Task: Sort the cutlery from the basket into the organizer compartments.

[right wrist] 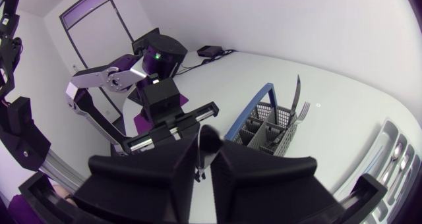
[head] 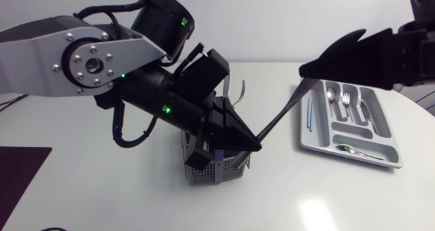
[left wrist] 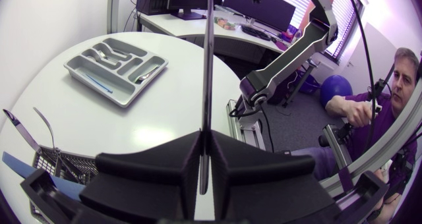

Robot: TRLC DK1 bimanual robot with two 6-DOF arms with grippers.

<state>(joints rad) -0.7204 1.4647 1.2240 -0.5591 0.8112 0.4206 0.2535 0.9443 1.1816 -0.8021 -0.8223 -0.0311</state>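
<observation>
Left claw [head: 253, 145] — knife [head: 280, 114] midair — right claw [head: 304, 70].

Basket [head: 204, 171] left of organizer [head: 304, 132]

left fingers [head: 234, 130], right fingers [head: 336, 54] closed

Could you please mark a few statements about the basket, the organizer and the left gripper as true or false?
1. The left gripper is shut on a long, thin dark utensil. True.
2. That utensil lies flat on the table. False: it slants up through the air towards the right gripper.
3. The grey mesh basket with the blue handle is empty. False: a metal fork and other pieces stand in it.
4. The grey plastic organizer tray already holds a silver fork and a silver spoon. True.
</observation>
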